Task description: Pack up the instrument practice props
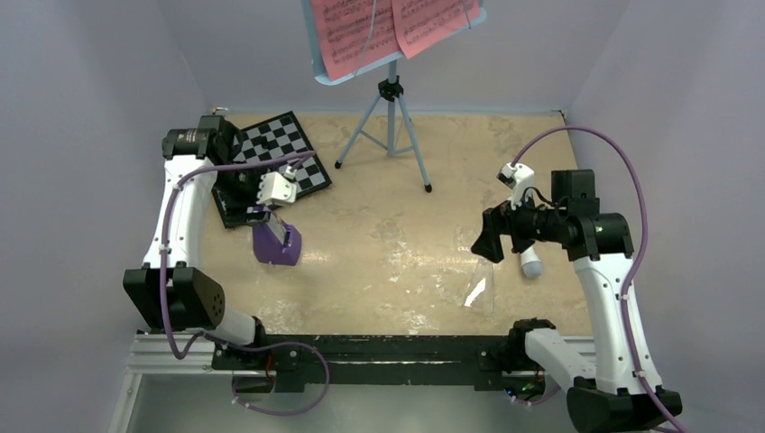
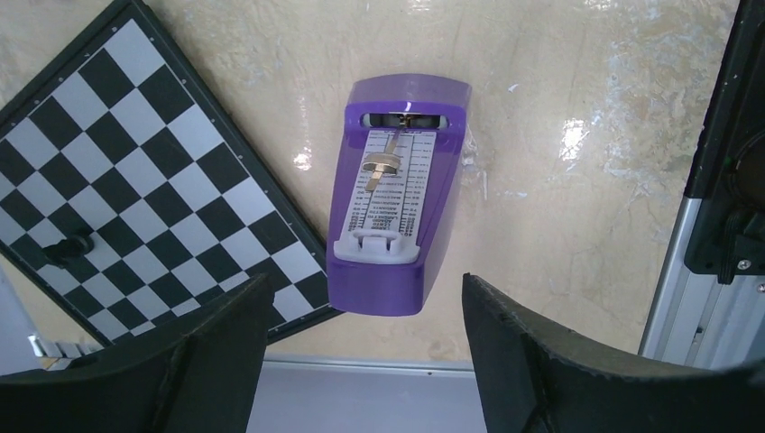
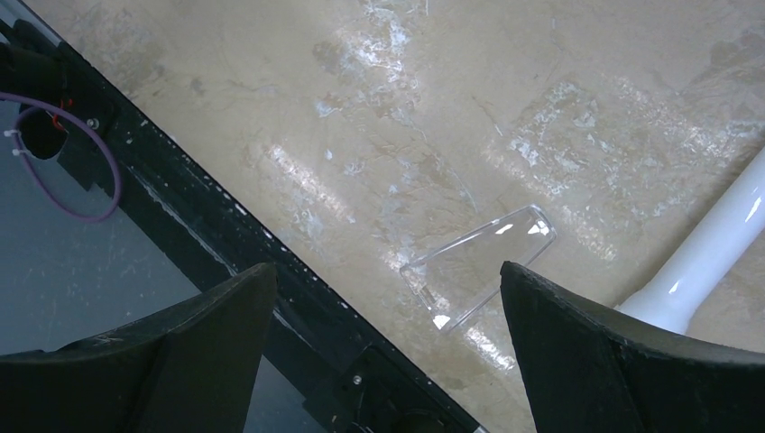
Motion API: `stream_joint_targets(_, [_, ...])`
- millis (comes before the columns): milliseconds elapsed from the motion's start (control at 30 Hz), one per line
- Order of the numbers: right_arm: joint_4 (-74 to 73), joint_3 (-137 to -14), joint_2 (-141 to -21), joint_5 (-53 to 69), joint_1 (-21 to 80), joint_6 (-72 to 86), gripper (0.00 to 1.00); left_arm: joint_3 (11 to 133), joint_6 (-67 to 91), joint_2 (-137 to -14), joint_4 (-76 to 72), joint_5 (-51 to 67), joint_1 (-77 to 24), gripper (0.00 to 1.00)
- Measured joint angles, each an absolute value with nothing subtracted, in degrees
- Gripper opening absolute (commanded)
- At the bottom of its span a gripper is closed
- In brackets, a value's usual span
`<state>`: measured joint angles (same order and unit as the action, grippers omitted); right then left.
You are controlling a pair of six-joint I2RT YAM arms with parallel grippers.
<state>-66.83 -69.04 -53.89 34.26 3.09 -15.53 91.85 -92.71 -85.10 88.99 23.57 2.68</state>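
The left arm [image 1: 180, 203] reaches forward and bends inward; the left gripper [image 2: 365, 287] points down directly above the purple metronome [image 2: 397, 194], jaws apart, touching nothing; the right arm [image 1: 613, 298] stands well right of the metronome; the right gripper [image 3: 388, 271] faces down, jaws spread wide, holding nothing.

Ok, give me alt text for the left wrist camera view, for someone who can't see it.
A purple metronome sits on the beige table, its pendulum and scale uncovered, just beyond the open left gripper, which holds nothing. A black-and-white chessboard lies close beside it on the left of the picture.
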Motion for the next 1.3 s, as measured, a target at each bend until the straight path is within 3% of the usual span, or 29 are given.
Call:
stream_joint_targets(333, [-66.78, -69.73, -57.32, 34.09, 3.09, -15.44, 0.99, 90.63, -95.13, -88.14, 88.9, 23.57, 4.99, 0.7])
stream_joint_targets(533, [-66.81, -72.23, -60.88, 34.06, 3.09, -15.7, 0.98, 89.06, -95.68, -88.53, 89.06, 24.69, 6.17, 0.6])
stream_joint_targets(933, [-67.07, -73.34, -63.9, 33.43, 3.49, -18.17, 0.98, 85.25, -98.43, -86.61, 88.36, 30.28, 7.42, 0.23])
stream_joint_targets(1000, [-67.92, -73.34, -64.14, 33.45, 3.49, -18.94, 0.98, 84.49, -98.8, -86.15, 88.42, 31.64, 6.9, 0.12])
stream_joint_targets(1033, [-68.34, -73.34, -64.25, 33.43, 3.49, -19.29, 0.98, 84.09, -98.83, -85.95, 88.42, 32.4, 6.52, 0.02])
stream_joint_targets(1300, [-68.38, -73.63, -64.77, 32.56, 3.53, -20.8, 0.97, 80.16, -98.56, -83.7, 88.44, 40.14, -1.78, 0.0])
